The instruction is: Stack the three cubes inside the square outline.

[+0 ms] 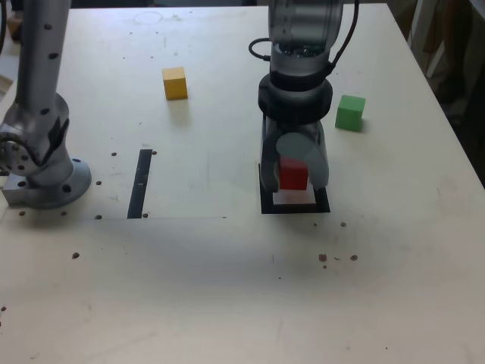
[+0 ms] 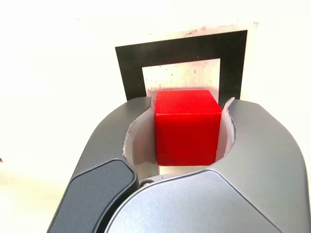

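The red cube (image 2: 187, 127) sat square-on, its faces parallel to the square outline (image 1: 295, 203) and with no long axis to speak of, held between the gripper (image 1: 294, 173) jaws over the outline's pale centre. The arm reached down steeply from twelve o'clock. The yellow cube (image 1: 175, 83) lay toward ten o'clock, the green cube (image 1: 350, 112) toward two.

The gripper (image 1: 294, 176) and the red cube (image 1: 293, 174) between its jaws are occupying the square outline (image 1: 267, 206), blocking it from above. The yellow cube (image 1: 174, 83) and green cube (image 1: 350, 112) are standing well apart, with open table (image 1: 227, 288) around each. The arm's base (image 1: 42, 178) is blocking the exterior view's left.
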